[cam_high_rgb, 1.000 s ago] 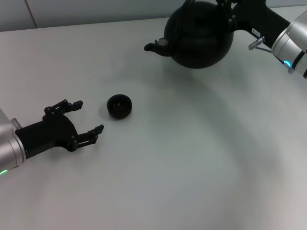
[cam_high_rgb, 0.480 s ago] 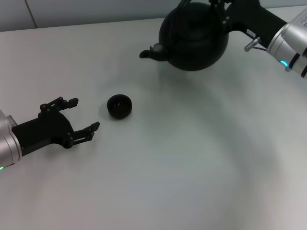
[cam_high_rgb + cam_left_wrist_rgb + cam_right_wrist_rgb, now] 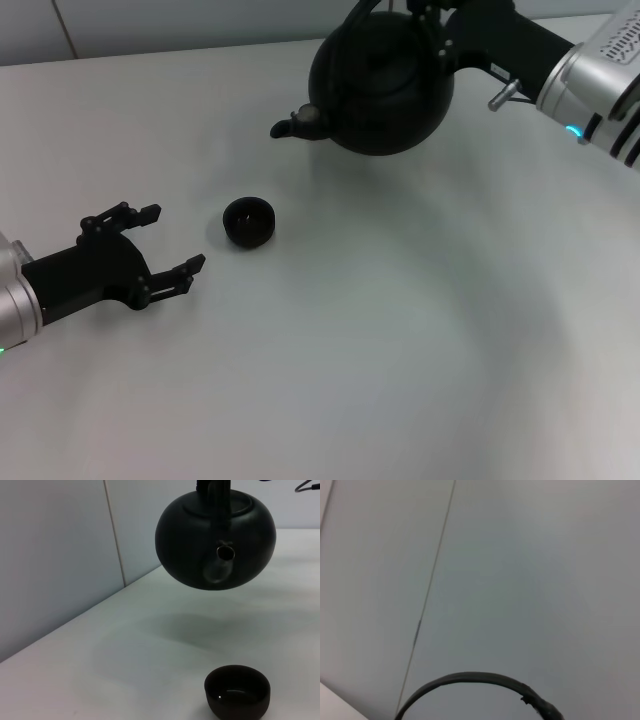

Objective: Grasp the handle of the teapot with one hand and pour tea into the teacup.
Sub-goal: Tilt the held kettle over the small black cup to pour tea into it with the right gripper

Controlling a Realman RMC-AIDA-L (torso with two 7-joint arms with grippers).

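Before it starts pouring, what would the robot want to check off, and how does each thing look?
1. Teapot lifted clear of the table: ok; the left wrist view shows it hanging in the air.
2. Right hand gripping the handle: ok; the lifted pot hangs from it.
3. Spout above the teacup: not ok; it is short of the cup.
4. Teacup upright, mouth open: ok.
5. Left hand clear of the cup: ok; open, beside it, not touching.
6. Tea flowing: none visible.
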